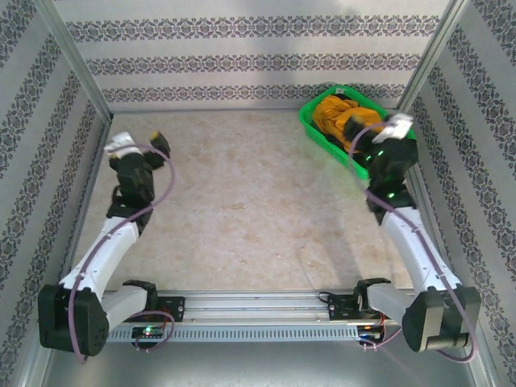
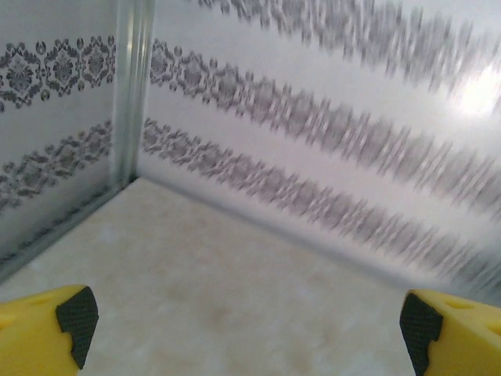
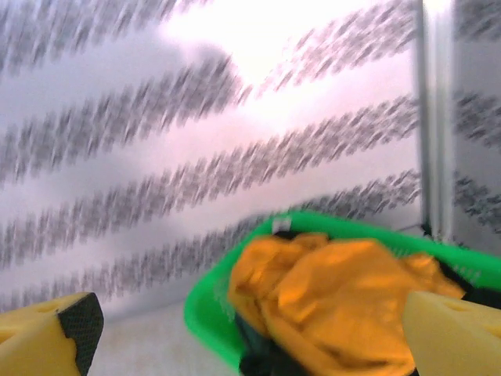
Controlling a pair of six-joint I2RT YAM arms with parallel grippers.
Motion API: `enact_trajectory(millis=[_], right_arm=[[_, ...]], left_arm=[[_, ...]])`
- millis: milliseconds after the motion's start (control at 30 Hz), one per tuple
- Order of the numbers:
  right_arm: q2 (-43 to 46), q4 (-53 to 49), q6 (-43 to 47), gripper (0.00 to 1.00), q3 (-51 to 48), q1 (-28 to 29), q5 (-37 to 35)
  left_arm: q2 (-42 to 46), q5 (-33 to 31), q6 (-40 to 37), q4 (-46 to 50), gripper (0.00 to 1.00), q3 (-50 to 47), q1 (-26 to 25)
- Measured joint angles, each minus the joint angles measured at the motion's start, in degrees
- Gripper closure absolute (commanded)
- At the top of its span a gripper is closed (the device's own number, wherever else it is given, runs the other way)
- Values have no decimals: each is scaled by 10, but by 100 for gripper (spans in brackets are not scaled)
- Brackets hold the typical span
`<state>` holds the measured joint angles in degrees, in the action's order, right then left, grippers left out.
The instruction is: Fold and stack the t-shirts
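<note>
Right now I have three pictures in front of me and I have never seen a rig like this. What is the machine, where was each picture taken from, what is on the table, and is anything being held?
The machine is two robot arms, a left arm and a right arm, bolted at the near edge of a table. The wide picture looks down from above and behind them. The other two pictures come from a camera on each wrist, so the yellow fingers in the bottom corners are that arm's own.

In the far right corner of the table stands a green basket. It holds a crumpled orange t-shirt, with something dark under it that is too hidden to name.

The left gripper faces the far left corner, and the right gripper faces the basket. Both are open and hold nothing.
</note>
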<state>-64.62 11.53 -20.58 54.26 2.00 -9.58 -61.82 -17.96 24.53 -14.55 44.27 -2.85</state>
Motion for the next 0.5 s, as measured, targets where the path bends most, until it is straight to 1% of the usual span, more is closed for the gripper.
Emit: enact_trajectory(millis=[67,133,233,300,367,500], right_arm=[[-66,-91,-32,2,115,-16,-16],[-149,-174,-50,4,228,-16,-27],[-260,-287,-68,10,340,-21,-36],[-323,-347,-78,14,387,-32,-34],[-381,-402,-86,19,424,-45,-34],[-481,-484,-98,23,489,-64,-19]], left_arm=[[-21,28,63,59,0,52,37],[-72,62,104,124,0,121,41],[-150,115,127,200,0,194,13],[-180,153,132,241,0,223,-13],[-193,191,135,267,0,240,-35],[-197,250,141,288,0,261,-78]])
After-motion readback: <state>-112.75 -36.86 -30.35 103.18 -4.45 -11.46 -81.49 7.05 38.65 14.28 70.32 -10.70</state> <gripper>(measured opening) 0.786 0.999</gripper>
